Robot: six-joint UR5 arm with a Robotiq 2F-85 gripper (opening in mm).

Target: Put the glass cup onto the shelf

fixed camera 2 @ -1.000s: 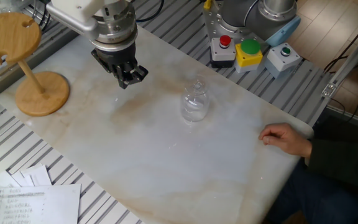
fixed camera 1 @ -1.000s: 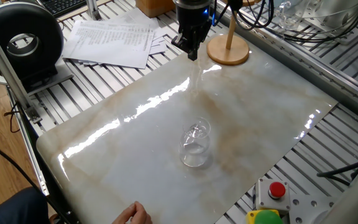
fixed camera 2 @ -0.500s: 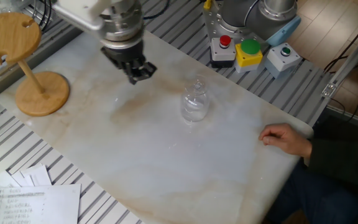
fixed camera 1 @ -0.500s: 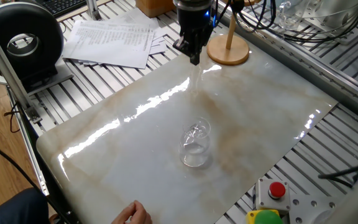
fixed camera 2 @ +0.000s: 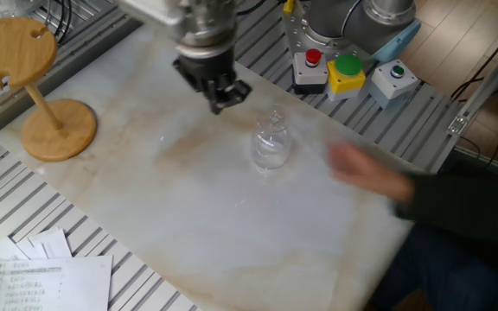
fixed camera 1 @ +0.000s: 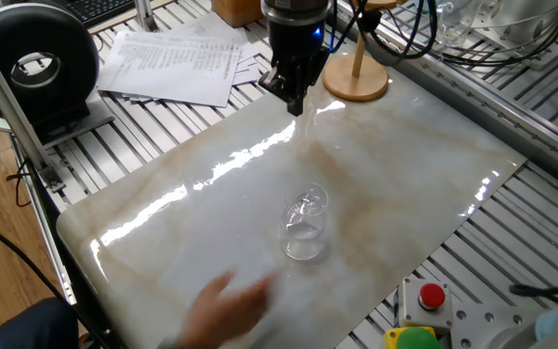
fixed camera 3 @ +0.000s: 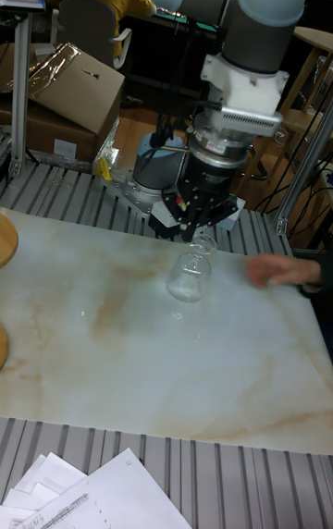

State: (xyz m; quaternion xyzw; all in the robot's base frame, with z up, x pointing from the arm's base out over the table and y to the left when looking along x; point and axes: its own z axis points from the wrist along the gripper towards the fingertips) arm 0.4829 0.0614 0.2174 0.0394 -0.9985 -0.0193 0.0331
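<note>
Marble-patterned sheet covers the slatted aluminium bench (fixed camera 1: 511,204); loose printed papers (fixed camera 1: 177,63) lie at one corner, and a button box with a red stop and a green-yellow cap (fixed camera 2: 334,71) sits at the robot's end.

Small clear glass cup with rounded bowl and round foot (fixed camera 1: 305,229) sits near the middle of the sheet, apparently inverted with the foot uppermost, though transparency makes that uncertain. Nothing touches it.

Black two-finger gripper (fixed camera 1: 293,97) hangs above the bench, between the cup and the light wooden shelf with round base, thin post and notched top disc (fixed camera 2: 37,86). It is apart from the cup and carries nothing. Fingertips appear close together in both fixed views; whether fully closed I cannot tell.

A blurred human hand (fixed camera 2: 361,168) is over the sheet near the cup. Judged a hazard if the arm advances.

Handling, judged:
- Light, rigid, brittle; will not tolerate a hard squeeze or a knock on marble.
- Smooth glass likely slips in the gripper's fingers.
- Rounded bowl gives poor purchase; the narrowing below the foot looks the better hold, fingers either side.
- Narrow part should also suit a notch in the shelf's disc, with the foot catching on the wood.
- Clear walls and glare make the edges hard to locate.
</note>
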